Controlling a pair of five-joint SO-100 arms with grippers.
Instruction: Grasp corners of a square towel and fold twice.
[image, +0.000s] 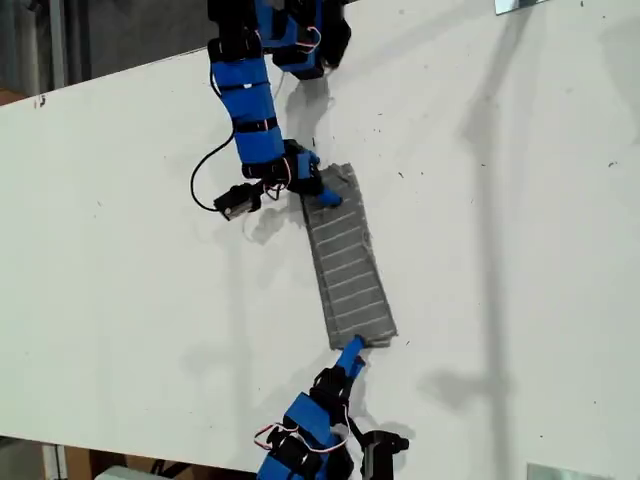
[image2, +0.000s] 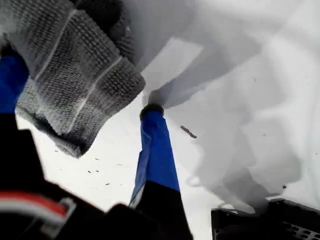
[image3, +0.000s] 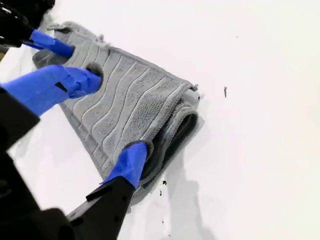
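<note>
Two blue-and-black arms reach onto the white tabletop (image: 500, 200), one at each end of the grey soft cloth towel with thin white stripes (image: 345, 260). The towel lies folded into a long narrow strip, slanting down the middle of the exterior view. My first tool (image: 322, 190) sits at the strip's upper end, by the corner (image: 312, 182) toward the exterior view's left. Its fingers are spread wide. One blue fingertip (image2: 150, 107) presses on the bare tabletop, and the towel's end bunches up raised beside the other finger. My second tool (image: 350, 355) meets the strip's lower end, also with its fingers apart. Its lower finger (image3: 131, 162) rests against the edge of the stacked layers, and the upper one (image3: 75, 82) is over the striped top surface. I cannot tell whether that upper finger touches the cloth.
</note>
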